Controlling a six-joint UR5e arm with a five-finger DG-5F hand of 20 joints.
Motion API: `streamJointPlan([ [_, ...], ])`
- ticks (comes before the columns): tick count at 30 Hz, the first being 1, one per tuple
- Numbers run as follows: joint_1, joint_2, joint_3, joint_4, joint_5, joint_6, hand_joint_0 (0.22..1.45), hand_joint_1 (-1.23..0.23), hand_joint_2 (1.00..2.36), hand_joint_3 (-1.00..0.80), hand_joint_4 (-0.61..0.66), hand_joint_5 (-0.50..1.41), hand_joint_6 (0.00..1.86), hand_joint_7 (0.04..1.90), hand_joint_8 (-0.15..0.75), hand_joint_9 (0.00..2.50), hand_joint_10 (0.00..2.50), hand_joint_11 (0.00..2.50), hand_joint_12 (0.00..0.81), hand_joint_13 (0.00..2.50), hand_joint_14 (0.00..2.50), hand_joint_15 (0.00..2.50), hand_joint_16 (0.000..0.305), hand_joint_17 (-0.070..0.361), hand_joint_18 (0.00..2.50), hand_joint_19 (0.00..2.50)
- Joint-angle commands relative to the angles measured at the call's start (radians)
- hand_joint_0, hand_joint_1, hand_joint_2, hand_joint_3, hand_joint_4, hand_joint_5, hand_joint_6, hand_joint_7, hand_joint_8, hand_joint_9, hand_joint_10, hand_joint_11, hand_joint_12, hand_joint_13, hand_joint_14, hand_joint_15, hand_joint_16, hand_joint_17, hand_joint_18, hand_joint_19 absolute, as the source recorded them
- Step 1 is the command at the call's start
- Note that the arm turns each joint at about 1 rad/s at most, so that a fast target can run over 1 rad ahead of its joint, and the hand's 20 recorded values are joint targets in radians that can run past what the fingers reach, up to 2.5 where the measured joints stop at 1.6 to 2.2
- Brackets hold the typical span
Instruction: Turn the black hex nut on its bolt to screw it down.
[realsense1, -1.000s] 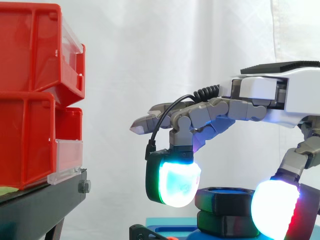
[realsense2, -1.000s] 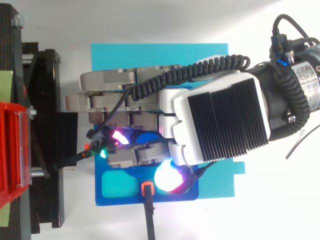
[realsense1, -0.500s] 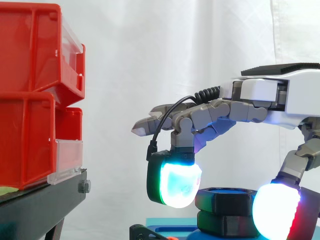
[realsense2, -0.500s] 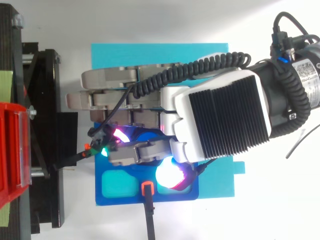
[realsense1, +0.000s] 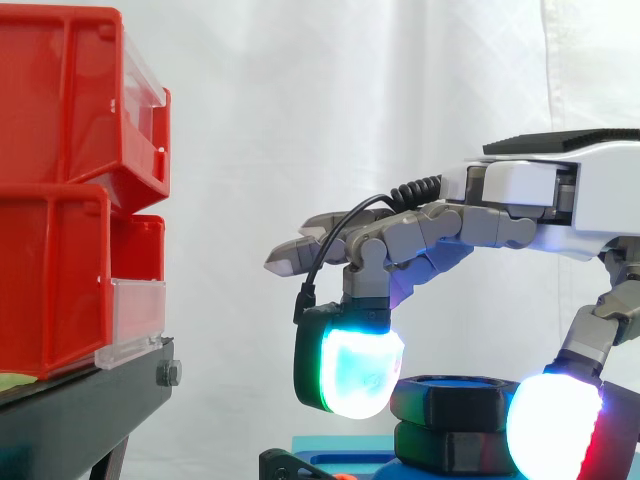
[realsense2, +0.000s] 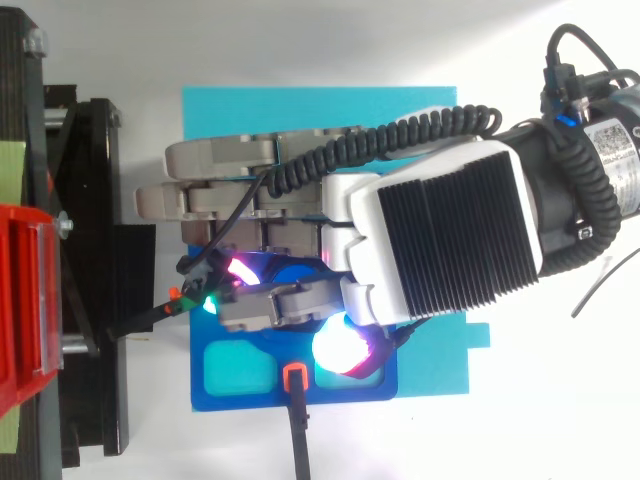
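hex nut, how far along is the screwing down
Done: the black hex nut is on the blue bolt, near its top. In hand: the hand pinches the nut between glowing pads. Left: most of the turning down, it seems.

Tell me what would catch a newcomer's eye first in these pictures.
The hand reaching in from the right of the side view, its glowing pads pinching the black hex nut low in the middle. Next, the red bins stacked at the left on a black stand, bright against the white curtain.
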Motion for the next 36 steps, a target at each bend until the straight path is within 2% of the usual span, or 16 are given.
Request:
streamJointPlan([
  [1,0.002,-0.001,-0.001,0.002,0.000,0.000,0.52,-0.70,1.00,-0.46,0.14,-0.06,0.50,1.36,0.171,0.63,0.01,0.12,0.301,0.18,0.00,0.00,0.036,0.081,0.00,0.06],
  [11,0.003,-0.001,-0.001,0.008,0.000,0.000,0.54,-0.69,1.01,-0.38,0.13,-0.05,0.50,1.44,0.168,0.64,0.01,0.13,0.295,0.18,0.00,0.00,0.035,0.079,0.00,0.07],
  [15,0.003,-0.001,0.006,0.034,0.000,0.006,0.49,-0.64,1.00,-0.50,0.15,-0.05,0.50,1.39,0.181,0.64,0.01,0.12,0.316,0.18,0.00,0.00,0.036,0.082,0.00,0.07],
  [17,0.006,0.000,0.009,0.041,0.003,0.009,0.47,-0.60,1.00,-0.50,0.16,-0.06,0.50,1.31,0.187,0.64,0.01,0.12,0.328,0.18,0.00,0.00,0.037,0.084,0.00,0.07],
  [24,0.020,0.000,0.042,0.042,0.000,0.011,0.44,-0.53,1.00,-0.50,0.18,-0.06,0.50,1.27,0.200,0.65,0.01,0.11,0.343,0.18,0.00,0.00,0.040,0.090,0.00,0.05],
  [27,0.026,-0.001,0.033,0.030,0.000,0.011,0.44,-0.53,1.00,-0.50,0.18,-0.06,0.50,1.26,0.200,0.65,0.00,0.11,0.343,0.17,0.00,0.00,0.041,0.093,0.00,0.05],
  [31,0.031,-0.001,-0.004,0.030,0.005,0.011,0.38,-0.37,1.00,-0.50,0.22,-0.05,0.50,1.24,0.221,0.65,0.00,0.10,0.371,0.17,0.00,0.00,0.047,0.106,0.00,0.05],
  [36,0.029,-0.001,-0.014,0.039,0.003,0.012,0.36,-0.28,1.00,-0.50,0.24,-0.05,0.50,1.19,0.228,0.66,0.00,0.09,0.387,0.16,0.00,0.00,0.048,0.109,0.00,0.06],
])
